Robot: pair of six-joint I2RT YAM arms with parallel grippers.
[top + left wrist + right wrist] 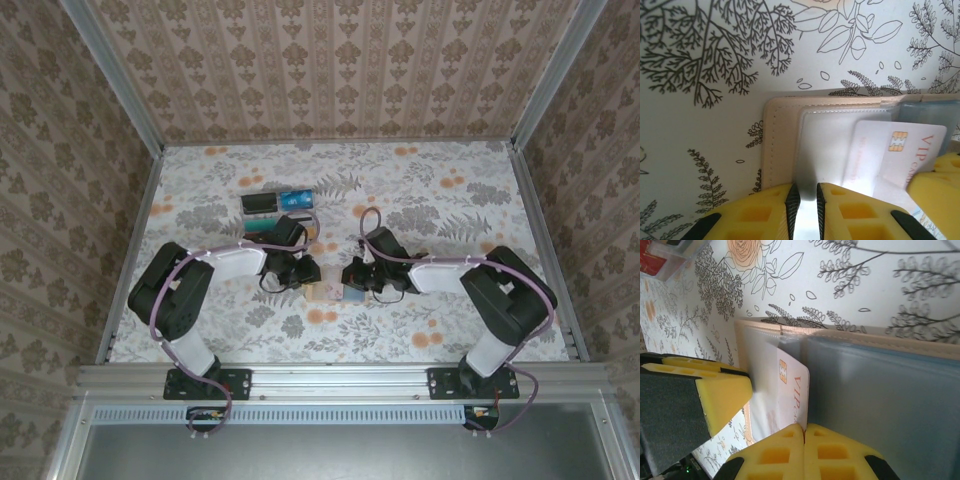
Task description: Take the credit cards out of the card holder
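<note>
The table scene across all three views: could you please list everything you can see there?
Thin tan-peach bifold card holder: one, open flat, between the grippers.
White VIP card with gold chip: one, partly out of a clear sleeve.
Clear compartmented tray: one, holding dark and blue items, far side, left of centre.
Floral tablecloth: one, white with grey and orange.
Left gripper: yellow pads, nearly closed on a sleeve.
Right gripper: yellow pads, shut, at the card's edge.

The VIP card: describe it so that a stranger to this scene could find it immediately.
On the floral table, between the two arms, lies the open tan card holder. The VIP card pokes out of a clear pocket there, beside the left gripper. It is pale, with a gold chip and red "VIP" lettering, unlike the empty blue-grey panel next to it.
</note>
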